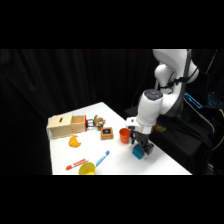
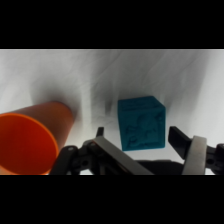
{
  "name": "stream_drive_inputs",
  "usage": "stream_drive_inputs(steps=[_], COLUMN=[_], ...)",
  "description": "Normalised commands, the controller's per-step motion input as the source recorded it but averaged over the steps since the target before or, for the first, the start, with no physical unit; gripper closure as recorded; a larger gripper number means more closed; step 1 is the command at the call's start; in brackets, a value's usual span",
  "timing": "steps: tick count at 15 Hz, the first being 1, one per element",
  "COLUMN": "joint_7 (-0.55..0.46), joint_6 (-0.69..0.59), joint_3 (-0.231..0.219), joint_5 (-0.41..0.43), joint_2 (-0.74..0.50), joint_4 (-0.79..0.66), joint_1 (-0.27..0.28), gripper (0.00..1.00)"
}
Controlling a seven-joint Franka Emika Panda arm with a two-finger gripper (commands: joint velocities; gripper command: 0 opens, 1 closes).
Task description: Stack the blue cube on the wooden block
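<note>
Wrist view looks down on the blue cube (image 2: 141,123), which sits on the white table (image 2: 150,70) between the two fingers of the gripper (image 2: 140,142). One finger (image 2: 100,137) stands just left of the cube and the other (image 2: 181,141) just right of it, with a strip of table showing on each side, so the fingers are spread apart and grasp nothing. The cube's near face carries a faint embossed pattern. An orange cup (image 2: 30,140) fills the lower left of this view, close beside the gripper's linkage.

Side view shows the arm reaching down from the upper right, its gripper (image 1: 142,149) low over the table's (image 1: 165,162) near right part and the cube (image 1: 138,151) at its tip. The cup (image 1: 124,135) stands just left of the gripper. The wooden block (image 1: 106,133), with a dark square on top, rests further left, apart from the cube and with the cup between them. Behind it lies a small cluster of objects too blurred to name, and left of that a pale wooden box (image 1: 65,125). A yellow item (image 1: 75,141), a red marker (image 1: 76,163), a blue-and-white marker (image 1: 102,158) and a yellow bowl (image 1: 87,169) lie toward the table's front left
</note>
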Motion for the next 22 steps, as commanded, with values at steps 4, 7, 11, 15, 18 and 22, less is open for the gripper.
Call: stream_drive_inputs(steps=[4,7,11,15,18,22], joint_7=[0.04,0.02,0.02,0.00,-0.04,-0.04], joint_6=[0.21,0.16,0.13,0.11,0.02,-0.20], joint_3=[-0.083,-0.079,-0.083,-0.072,-0.016,0.024], joint_5=[-0.109,-0.099,-0.098,-0.095,-0.070,-0.051], joint_2=[0.10,0.08,0.07,0.04,-0.06,-0.31], joint_4=[0.03,0.04,0.05,0.04,0.00,-0.06], joint_1=[0.061,0.063,0.063,0.060,0.039,0.052], gripper=[0.00,0.00,0.32,0.64,0.74,0.75])
